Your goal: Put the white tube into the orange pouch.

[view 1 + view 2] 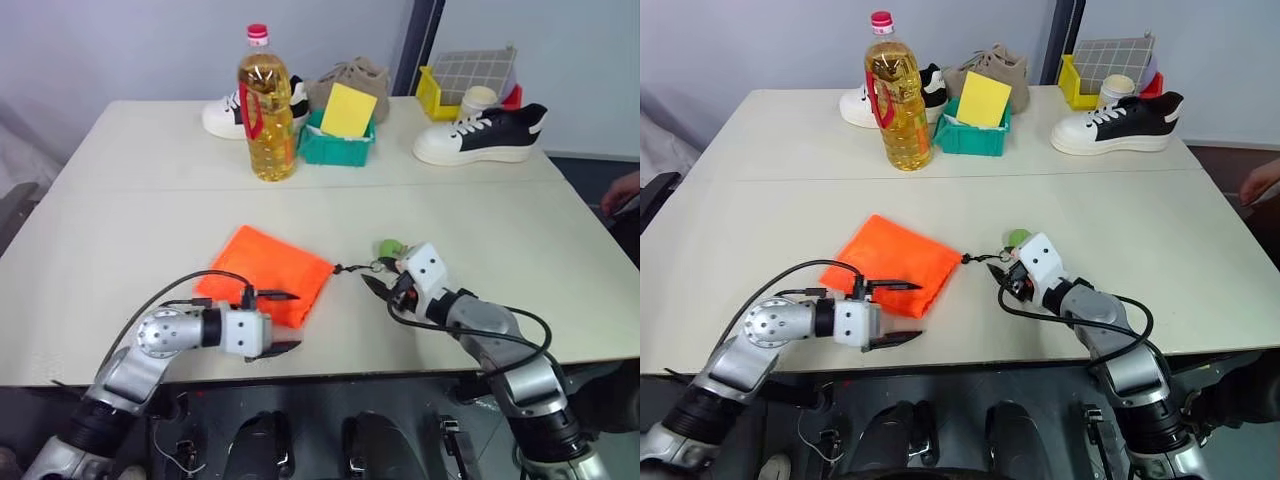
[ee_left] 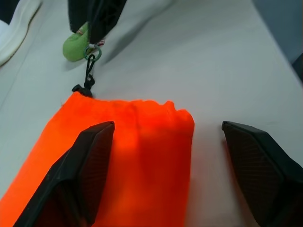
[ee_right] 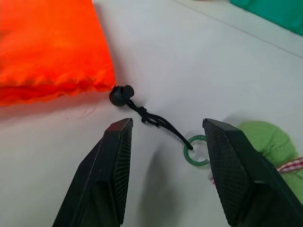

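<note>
- Where the desk (image 1: 120,200) nears its front edge, the orange pouch (image 1: 265,270) lies flat, its cord running right to a small green ring (image 1: 376,265); the left hand (image 1: 278,322) hovers at the pouch's near edge, fingers apart and empty.
- Left wrist view: one spread finger (image 2: 80,175) overlaps the pouch's gathered end.
- Right wrist view: the right hand (image 3: 165,175), fingers apart, holds nothing; cord and ring lie between them beside a green fuzzy thing (image 3: 270,146).
- I can see the white tube.
</note>
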Motion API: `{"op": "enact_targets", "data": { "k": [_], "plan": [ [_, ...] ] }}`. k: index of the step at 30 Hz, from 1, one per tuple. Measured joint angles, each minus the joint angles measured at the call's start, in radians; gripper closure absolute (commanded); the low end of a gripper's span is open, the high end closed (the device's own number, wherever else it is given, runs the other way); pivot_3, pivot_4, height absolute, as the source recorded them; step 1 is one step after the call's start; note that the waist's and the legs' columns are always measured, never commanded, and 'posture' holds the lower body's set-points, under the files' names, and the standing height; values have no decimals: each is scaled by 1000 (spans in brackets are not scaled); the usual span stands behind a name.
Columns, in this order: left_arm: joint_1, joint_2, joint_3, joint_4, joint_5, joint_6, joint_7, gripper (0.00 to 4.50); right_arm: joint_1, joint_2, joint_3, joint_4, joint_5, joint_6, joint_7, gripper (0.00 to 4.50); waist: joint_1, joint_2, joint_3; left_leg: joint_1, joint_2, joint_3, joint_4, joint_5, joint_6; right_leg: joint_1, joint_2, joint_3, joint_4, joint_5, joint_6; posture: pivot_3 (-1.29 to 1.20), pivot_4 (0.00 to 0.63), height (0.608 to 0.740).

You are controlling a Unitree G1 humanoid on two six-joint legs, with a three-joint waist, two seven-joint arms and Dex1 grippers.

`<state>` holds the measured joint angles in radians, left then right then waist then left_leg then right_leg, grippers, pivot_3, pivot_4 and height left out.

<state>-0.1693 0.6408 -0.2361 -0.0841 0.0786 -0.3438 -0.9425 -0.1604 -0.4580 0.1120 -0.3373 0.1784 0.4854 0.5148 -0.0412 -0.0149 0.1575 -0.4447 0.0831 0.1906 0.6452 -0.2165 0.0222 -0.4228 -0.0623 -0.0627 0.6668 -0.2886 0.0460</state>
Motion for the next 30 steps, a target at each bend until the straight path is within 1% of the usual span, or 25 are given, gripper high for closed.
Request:
{"op": "enact_targets", "data": {
  "k": [5, 10, 14, 16, 20, 24, 26, 27, 28, 29, 30],
  "plan": [
    [-16, -13, -9, 23, 42, -22, 50, 4453, -2, 2, 0, -2, 0, 5, -1, 2061, 0, 0, 0, 0, 0, 0, 0, 0, 0, 0, 0, 0, 0, 1, 1, 0, 150, 740],
    [-18, 1, -3, 33, 32, -48, 60, 4453, -15, 3, 0, -2, -2, 5, -1, 2061, 0, 0, 0, 0, 0, 0, 0, 0, 0, 0, 0, 0, 0, 1, 1, 0, 150, 740],
    [37, 74, 72, 79, -24, -94, 60, 4453, -17, 4, 0, 0, -5, 4, 0, 2061, -4, 0, 0, 0, 1, 0, 0, 0, 0, -1, 0, 0, 1, 1, 1, 0, 150, 740],
    [61, 118, 118, 124, -52, -119, 59, 4453, -17, 4, -1, 1, -7, 4, 1, 2061, -3, 0, 0, 0, 1, 0, 0, 0, 0, -1, 0, 0, 1, 0, 1, 0, 150, 740],
    [97, 173, 195, 225, -90, -180, 60, 4453, -19, 5, 0, 12, -9, -3, 5, 2061, -2, 0, 0, 0, 1, 0, 0, -1, -1, -3, 0, 0, 0, -1, -2, 0, 150, 740],
    [107, 185, 242, 269, -124, -195, 59, 4453, -20, -2, 1, 28, -22, -14, 17, 2061, 0, 0, 0, 0, 1, 0, 0, -2, -2, -4, -1, 0, 0, -1, -2, 0, 150, 740],
    [116, 183, 247, 260, -153, -173, 53, 3942, -20, -16, 4, 31, -23, -13, 41, 1555, -1, 0, 0, 0, 1, 0, 0, -2, -2, -3, -1, 0, 0, -1, -2, 0, 150, 740],
    [132, 176, 256, 229, -206, -109, 44, 3650, -17, -42, 6, 30, -17, -13, 72, 1240, -1, 0, 0, 0, 1, 0, 0, -1, -1, -1, -1, 0, 0, -1, -2, 0, 150, 740],
    [141, 174, 258, 206, -241, -65, 36, 3121, -13, -58, 8, 30, -15, -12, 91, 680, -1, 0, 0, 0, 1, 0, 0, 0, 0, -1, -1, 0, 0, -1, -2, 0, 150, 740],
    [157, 173, 263, 171, -290, 4, 26, 2722, -10, -72, 10, 29, -12, -12, 114, 333, -1, 0, 0, 0, 1, 0, 0, 0, 0, 0, -1, 0, 0, -1, -2, 0, 150, 740],
    [171, 175, 268, 135, -336, 71, 15, 2197, -6, -78, 15, 24, -9, -12, 130, 0, -2, 0, 0, 0, 1, 0, 0, 0, 0, 0, 0, 0, 0, -1, -1, 0, 150, 740]
  ]
}}
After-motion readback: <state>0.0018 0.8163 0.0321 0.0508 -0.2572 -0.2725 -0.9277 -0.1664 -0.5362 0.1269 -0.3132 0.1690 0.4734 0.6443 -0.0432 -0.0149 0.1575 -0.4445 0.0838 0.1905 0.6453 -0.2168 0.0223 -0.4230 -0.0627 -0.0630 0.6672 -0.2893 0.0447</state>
